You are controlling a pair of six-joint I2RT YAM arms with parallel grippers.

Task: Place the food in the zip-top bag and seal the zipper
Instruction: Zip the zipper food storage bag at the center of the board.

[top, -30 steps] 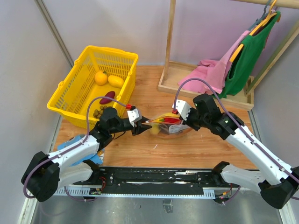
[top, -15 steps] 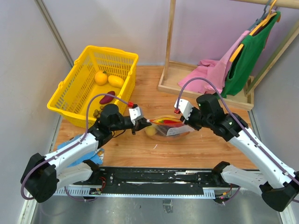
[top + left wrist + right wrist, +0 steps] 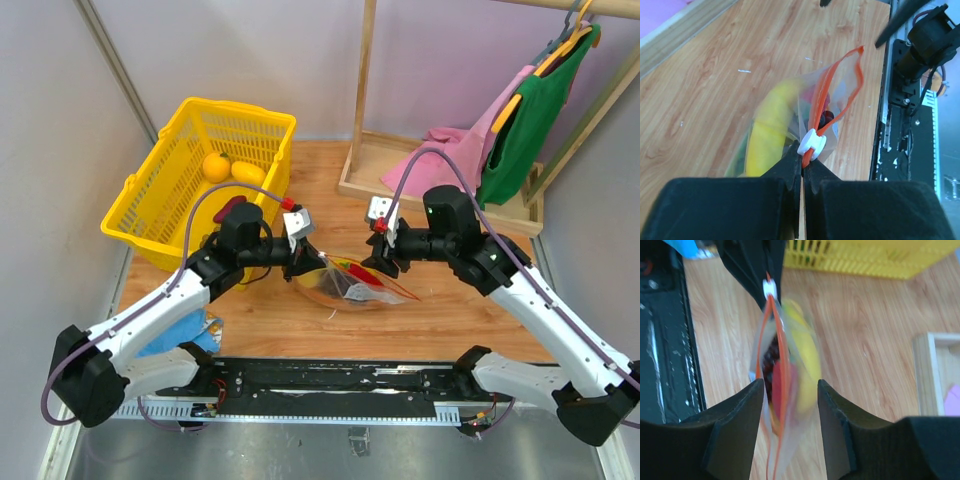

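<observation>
The left gripper [image 3: 801,159] is pinched tight on the zipper [image 3: 818,100], right beside the white slider [image 3: 811,143], which sits at the tip of the jaws. From there the bag [image 3: 352,284] stretches rightward over the table [image 3: 300,320], its held end raised. Past the slider the two red strips part into a loop, so the mouth gapes along most of its length. Inside, a banana [image 3: 771,131] lies along one wall, with dark and red pieces [image 3: 825,116] beside it; the contents are blurred in both wrist views.

The right gripper [image 3: 790,386] has its fingers [image 3: 737,432] spread apart, with the bag's far end between them. Whether either finger touches the plastic cannot be told. From above, this gripper hovers over the right part of the bag, facing the left gripper.

Behind the left arm stands a yellow basket [image 3: 150,200] holding two yellow-orange fruits [image 3: 216,166] and a dark red piece [image 3: 231,208]. A blue cloth [image 3: 180,332] lies near the left arm's base. At the back right, a wooden rack [image 3: 365,185] carries pink and green clothes [image 3: 520,130].
</observation>
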